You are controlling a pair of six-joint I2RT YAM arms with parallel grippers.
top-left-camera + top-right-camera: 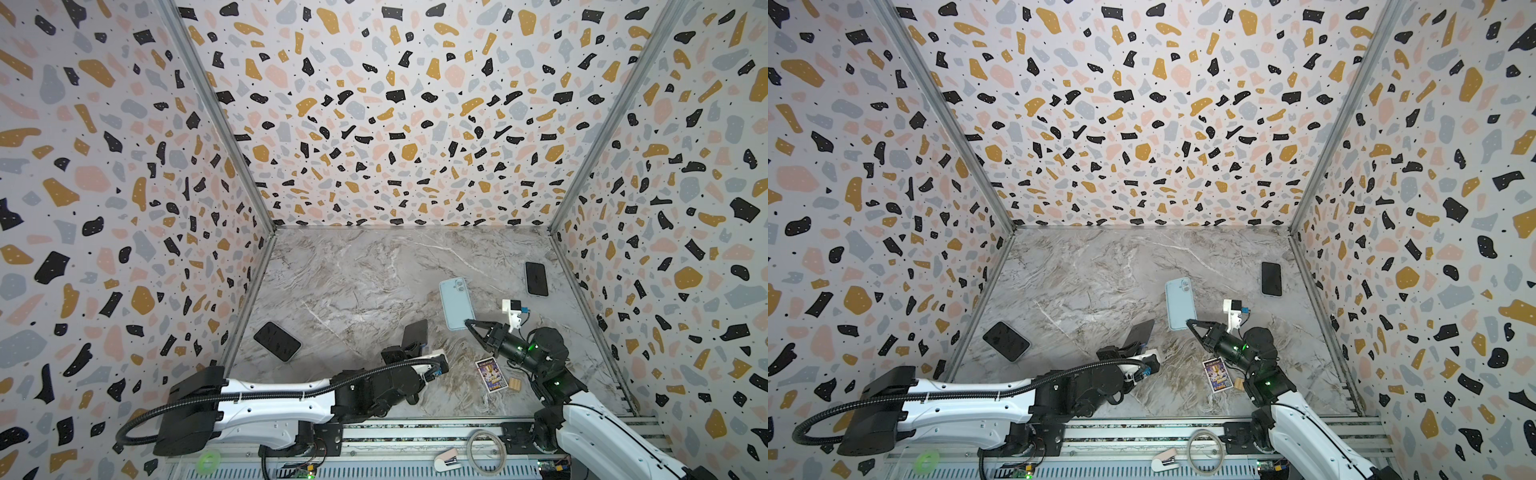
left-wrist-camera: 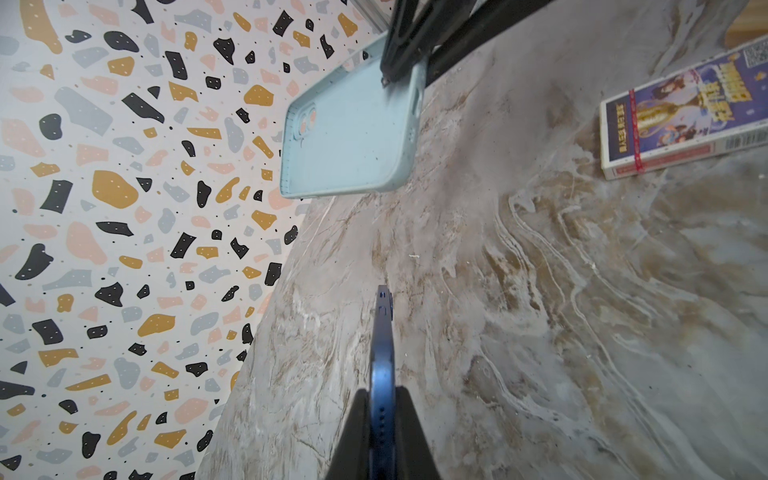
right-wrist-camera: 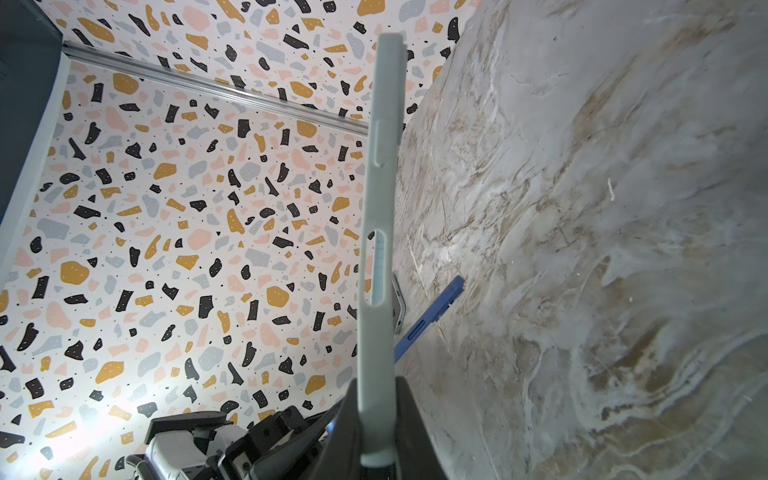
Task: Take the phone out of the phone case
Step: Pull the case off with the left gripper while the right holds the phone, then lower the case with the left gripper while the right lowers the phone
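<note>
A dark blue phone (image 1: 415,331) (image 1: 1139,331) is held up off the marble table, and my left gripper (image 1: 409,347) (image 2: 383,399) is shut on its lower end. The left wrist view shows it edge-on as the blue phone (image 2: 383,353) between the fingers. A light blue phone case (image 1: 456,303) (image 1: 1179,303) hangs apart to its right, with my right gripper (image 1: 469,323) (image 3: 376,386) shut on its near end. The wall shows through the camera holes of the case (image 2: 353,133), and no phone shows in it. In the right wrist view the case (image 3: 380,208) stands edge-on, with the phone (image 3: 432,316) beyond it.
A black phone (image 1: 277,341) lies at the left near the wall and another black phone (image 1: 536,278) at the far right. A purple card box (image 1: 491,374) and a small wooden block (image 1: 515,383) lie under the right arm. Patterned walls enclose three sides.
</note>
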